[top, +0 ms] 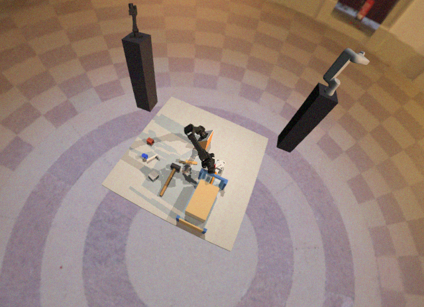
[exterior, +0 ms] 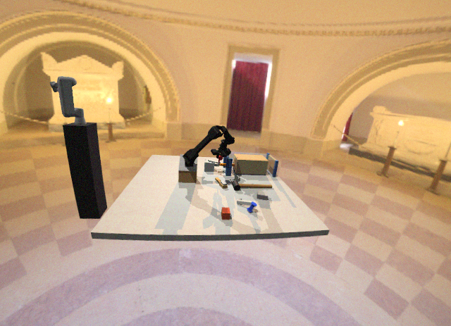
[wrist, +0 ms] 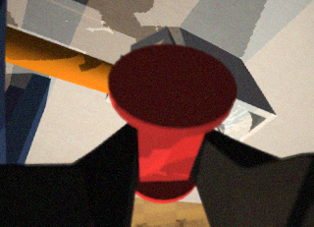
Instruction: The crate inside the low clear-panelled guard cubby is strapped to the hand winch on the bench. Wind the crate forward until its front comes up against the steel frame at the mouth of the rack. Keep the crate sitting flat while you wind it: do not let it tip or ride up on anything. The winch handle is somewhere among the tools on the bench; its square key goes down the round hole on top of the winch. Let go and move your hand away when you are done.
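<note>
My gripper [top: 212,169] [exterior: 220,155] [wrist: 161,127] is shut on the red knob [wrist: 169,153] of the winch handle, close above the winch. The knob hides the handle's arm and key, so I cannot tell whether the key is in the hole. The winch [top: 220,166] [exterior: 208,166] [wrist: 221,57] sits beside the blue frame [top: 223,183] [exterior: 228,167]. An orange strap [wrist: 74,71] runs from the winch toward the tan crate [top: 203,199] [exterior: 251,165]. The crate looks flat, with a small gap between its front and the frame.
A mallet [top: 167,182] [exterior: 254,186] and a yellow-handled tool [top: 189,162] [exterior: 219,181] lie beside the rack. Farther off are a red block [top: 150,140] [exterior: 225,212], a blue knobbed piece [top: 144,156] [exterior: 250,203] and a grey block [top: 153,175] [exterior: 262,196].
</note>
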`<act>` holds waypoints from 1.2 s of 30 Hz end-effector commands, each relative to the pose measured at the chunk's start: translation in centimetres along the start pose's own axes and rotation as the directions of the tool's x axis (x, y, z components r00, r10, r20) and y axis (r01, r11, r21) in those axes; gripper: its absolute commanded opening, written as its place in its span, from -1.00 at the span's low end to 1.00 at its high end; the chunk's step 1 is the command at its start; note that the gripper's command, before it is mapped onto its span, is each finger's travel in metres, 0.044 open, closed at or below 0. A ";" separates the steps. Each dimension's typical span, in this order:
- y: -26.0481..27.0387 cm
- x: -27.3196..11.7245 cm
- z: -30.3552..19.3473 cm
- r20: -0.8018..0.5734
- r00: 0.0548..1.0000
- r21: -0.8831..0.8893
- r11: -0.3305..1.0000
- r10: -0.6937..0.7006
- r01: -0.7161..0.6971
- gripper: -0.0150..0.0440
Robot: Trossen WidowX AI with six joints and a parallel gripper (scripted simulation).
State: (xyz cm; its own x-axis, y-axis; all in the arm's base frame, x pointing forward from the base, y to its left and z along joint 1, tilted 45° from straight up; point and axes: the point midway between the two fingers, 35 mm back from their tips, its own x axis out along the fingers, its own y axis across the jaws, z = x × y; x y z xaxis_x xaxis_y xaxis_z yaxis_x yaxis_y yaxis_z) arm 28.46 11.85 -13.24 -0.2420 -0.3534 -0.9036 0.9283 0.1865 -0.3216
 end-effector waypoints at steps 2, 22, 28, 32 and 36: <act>1.5 0.7 -0.9 -0.009 1.000 0.004 1.000 0.028 -0.027 -0.49; 3.0 1.3 -2.5 -0.010 1.000 0.004 1.000 0.029 -0.029 -0.49; 3.3 1.6 -3.0 -0.010 1.000 0.004 1.000 0.029 -0.029 -0.49; 3.5 1.7 -3.3 -0.010 1.000 0.004 1.000 0.029 -0.029 -0.49; 3.7 1.9 -3.7 -0.011 1.000 0.004 1.000 0.029 -0.029 -0.49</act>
State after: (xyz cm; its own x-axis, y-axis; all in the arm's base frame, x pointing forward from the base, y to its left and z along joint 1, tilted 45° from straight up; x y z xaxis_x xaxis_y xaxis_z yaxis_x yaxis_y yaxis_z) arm 30.14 14.27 -15.78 -0.2270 -0.3566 -0.9062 0.9333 0.1863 -0.3071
